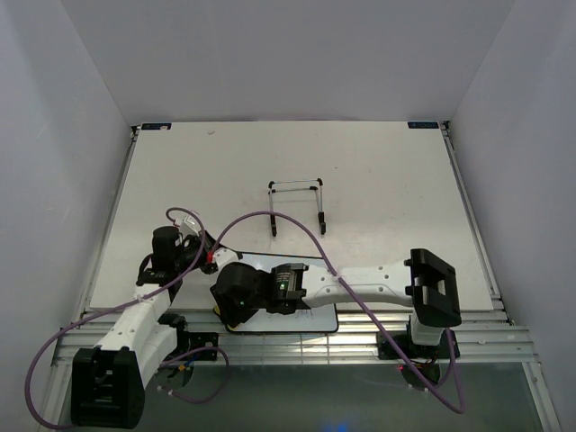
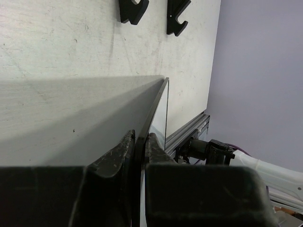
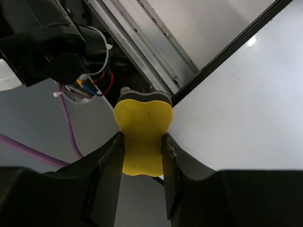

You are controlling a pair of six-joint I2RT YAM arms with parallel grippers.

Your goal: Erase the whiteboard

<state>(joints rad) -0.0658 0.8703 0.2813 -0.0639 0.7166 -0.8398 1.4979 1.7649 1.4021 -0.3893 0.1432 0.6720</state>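
Observation:
The whiteboard (image 1: 324, 316) lies at the table's near edge, mostly hidden under my right arm. Its surface (image 3: 246, 109) shows blank white inside a thin black frame in the right wrist view. My right gripper (image 1: 225, 309) (image 3: 143, 137) is shut on the yellow eraser (image 3: 143, 118), which is held up at the board's near-left corner by the frame. My left gripper (image 1: 208, 256) (image 2: 139, 138) is shut on the board's left edge. The board shows edge-on there, its black frame (image 2: 152, 109) running away from the jaws.
The thin wire stand (image 1: 297, 205) with black feet (image 2: 132, 10) stands at mid-table behind the board. The aluminium rail (image 1: 360, 335) (image 3: 142, 52) runs along the table's front edge. Purple cables (image 1: 270, 218) loop over both arms.

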